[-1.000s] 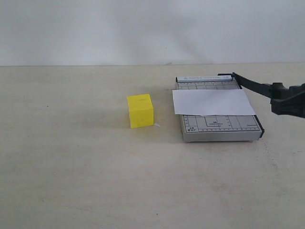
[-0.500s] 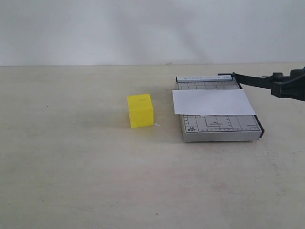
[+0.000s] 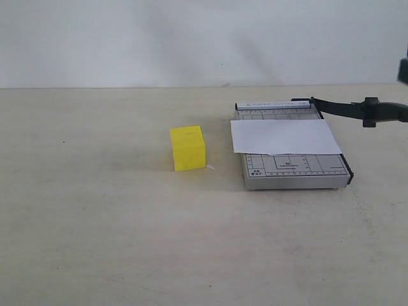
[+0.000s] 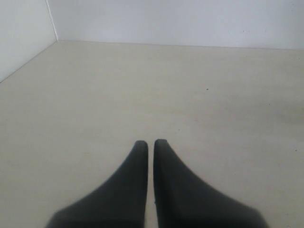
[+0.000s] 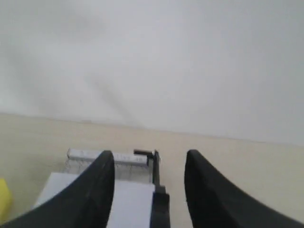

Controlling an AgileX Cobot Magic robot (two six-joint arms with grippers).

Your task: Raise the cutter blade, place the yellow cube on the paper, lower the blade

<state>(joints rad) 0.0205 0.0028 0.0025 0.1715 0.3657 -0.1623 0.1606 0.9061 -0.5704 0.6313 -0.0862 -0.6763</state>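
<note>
The yellow cube (image 3: 188, 148) sits on the worktop (image 3: 95, 223), near the cutter board (image 3: 293, 169) and paper (image 3: 285, 136). It is judged light and rigid, best pinched across opposite faces. The left fingers (image 4: 135, 190) are closed and empty; the right fingers (image 5: 95, 190) are spread and empty, with the blade (image 3: 344, 108) raised.

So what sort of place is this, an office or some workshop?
Probably a robot test bench rather than an office: a plain beige table against a blank white wall, with only a small paper cutter, a white sheet and a yellow cube laid out.
</note>
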